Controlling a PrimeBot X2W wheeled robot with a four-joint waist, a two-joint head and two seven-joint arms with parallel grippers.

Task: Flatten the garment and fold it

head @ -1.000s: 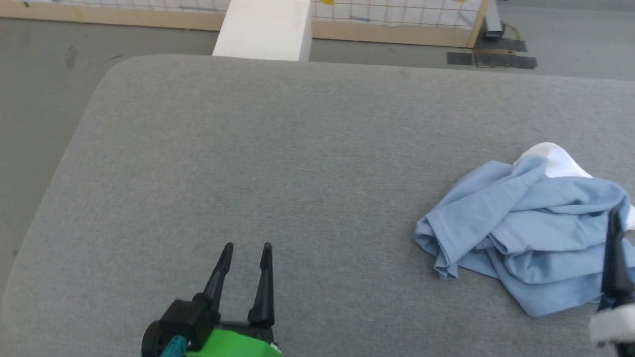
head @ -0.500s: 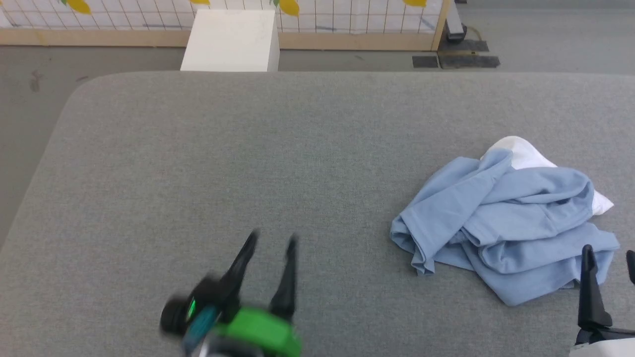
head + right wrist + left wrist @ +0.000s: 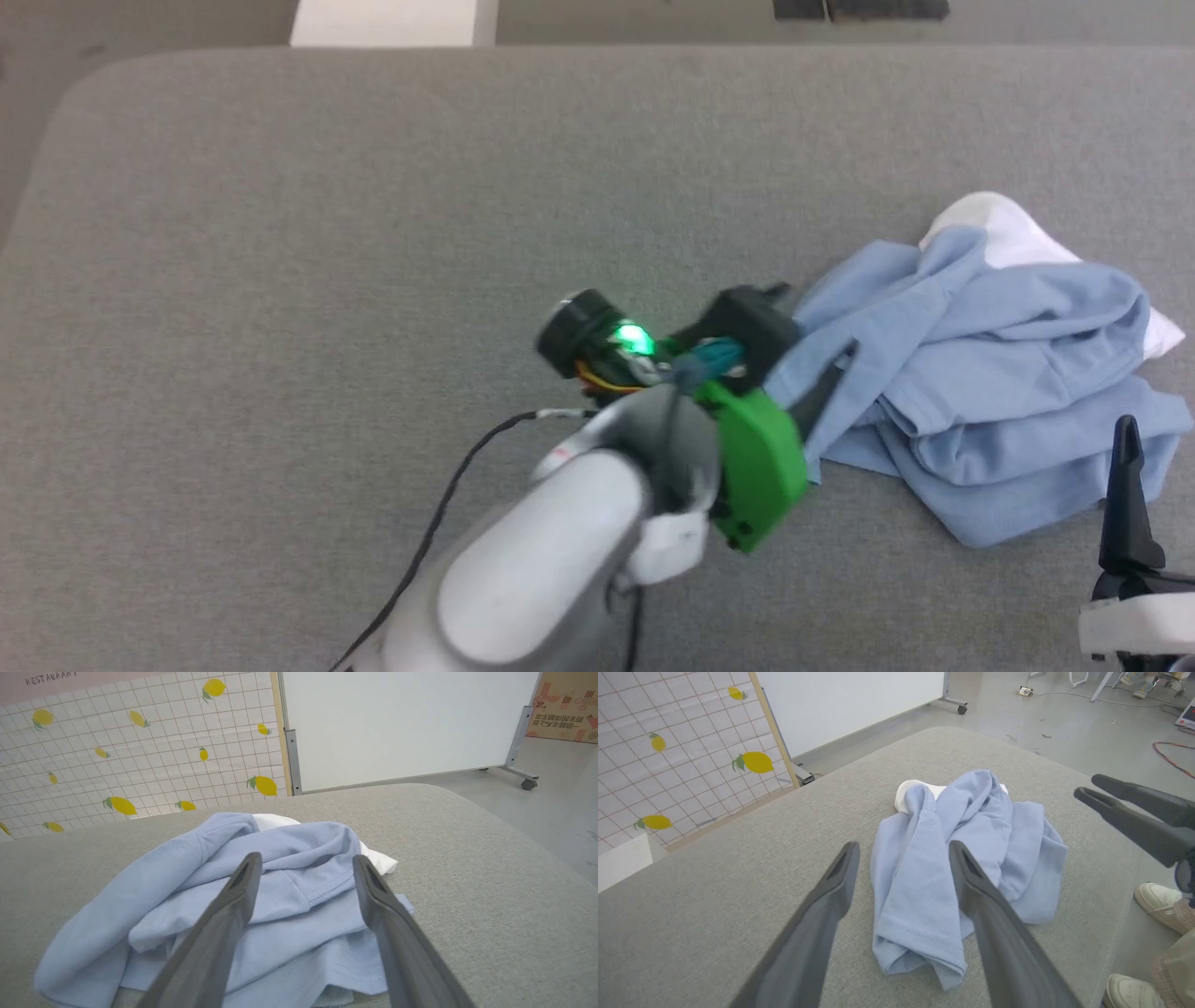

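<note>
The garment is a light blue shirt with a white patch, crumpled in a heap on the right side of the grey table. My left gripper has reached across to the heap's left edge. In the left wrist view the left gripper is open, its fingers standing either side of a long blue fold; whether they touch it I cannot tell. My right gripper is open too, just short of the heap's near right edge, with nothing between its fingers. One of its fingers rises at the lower right of the head view.
A white box stands beyond the table's far edge. A lemon-print grid partition and a white panel stand behind. A person's shoes are on the floor by the table's right side. My right gripper shows in the left wrist view.
My left arm has swung right and forward across the table to the garment's left edge. The head camera has tilted down. The right gripper has kept its place by the garment.
</note>
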